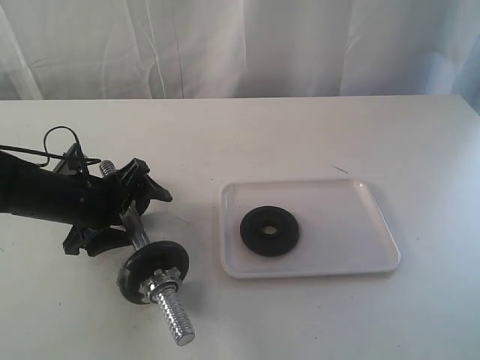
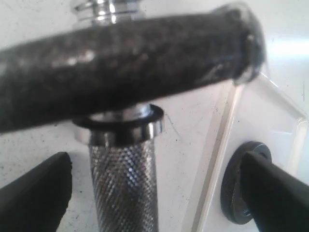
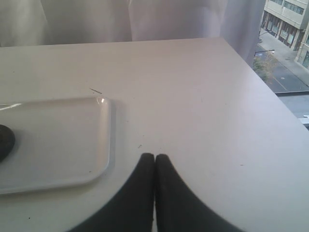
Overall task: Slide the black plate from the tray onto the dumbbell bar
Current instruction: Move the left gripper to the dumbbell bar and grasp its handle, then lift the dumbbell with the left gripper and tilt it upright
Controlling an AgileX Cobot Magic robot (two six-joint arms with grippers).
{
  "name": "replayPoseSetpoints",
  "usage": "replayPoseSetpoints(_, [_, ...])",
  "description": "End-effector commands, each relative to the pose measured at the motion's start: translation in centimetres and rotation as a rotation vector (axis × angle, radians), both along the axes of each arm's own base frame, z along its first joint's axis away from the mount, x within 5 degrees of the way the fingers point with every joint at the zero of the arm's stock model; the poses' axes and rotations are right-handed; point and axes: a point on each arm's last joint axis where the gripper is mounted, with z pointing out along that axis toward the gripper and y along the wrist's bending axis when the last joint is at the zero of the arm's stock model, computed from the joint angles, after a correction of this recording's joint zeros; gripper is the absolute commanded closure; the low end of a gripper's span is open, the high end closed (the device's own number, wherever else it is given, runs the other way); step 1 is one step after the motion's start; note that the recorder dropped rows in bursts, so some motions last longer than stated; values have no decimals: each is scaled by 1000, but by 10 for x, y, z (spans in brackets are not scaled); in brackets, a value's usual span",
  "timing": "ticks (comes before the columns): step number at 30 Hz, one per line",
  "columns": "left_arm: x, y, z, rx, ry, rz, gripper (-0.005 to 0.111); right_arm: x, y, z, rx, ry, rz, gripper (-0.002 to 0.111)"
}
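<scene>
The black plate (image 1: pixel 269 230) lies flat in the white tray (image 1: pixel 352 259) on the right half of the table. The dumbbell bar (image 1: pixel 132 226) lies on the table at the left, with a black disc (image 1: pixel 142 271) and a silver hex nut (image 1: pixel 162 283) near its closer threaded end. My left gripper (image 1: pixel 127 214) is open and straddles the bar's knurled middle (image 2: pixel 123 188), its fingers (image 2: pixel 34 195) well apart from the steel. The right gripper (image 3: pixel 154 159) is shut on nothing, held high and well back from the tray; the exterior view does not show it.
A white curtain (image 1: pixel 240 45) hangs behind the table. The table's right edge (image 3: pixel 270 96) drops off beside a window. In the left wrist view the tray's rim (image 2: pixel 217 164) and part of the plate (image 2: pixel 234 188) show behind one finger.
</scene>
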Motion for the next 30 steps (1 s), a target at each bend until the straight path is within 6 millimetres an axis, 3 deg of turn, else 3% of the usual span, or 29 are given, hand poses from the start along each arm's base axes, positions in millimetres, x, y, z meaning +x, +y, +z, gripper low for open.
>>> replayPoseSetpoints(1, [2,-2,-2,-20,-1,4,13,0,-1,0,-3,-14,-9,108])
replayPoseSetpoints(11, [2,-3,-5,-16,7,7,13,0,-1,0,-3,-14,-9,108])
replayPoseSetpoints(14, [2,-3,-5,-16,7,11,19,0,-1,0,-3,-14,-9,108])
replayPoseSetpoints(23, [3,-3,-5,-29,12,40,47,0,-1,0,-3,-14,-9,108])
replayPoseSetpoints(30, [4,-1,-5,-14,7,48,86,0,-1,0,-3,-14,-9,108])
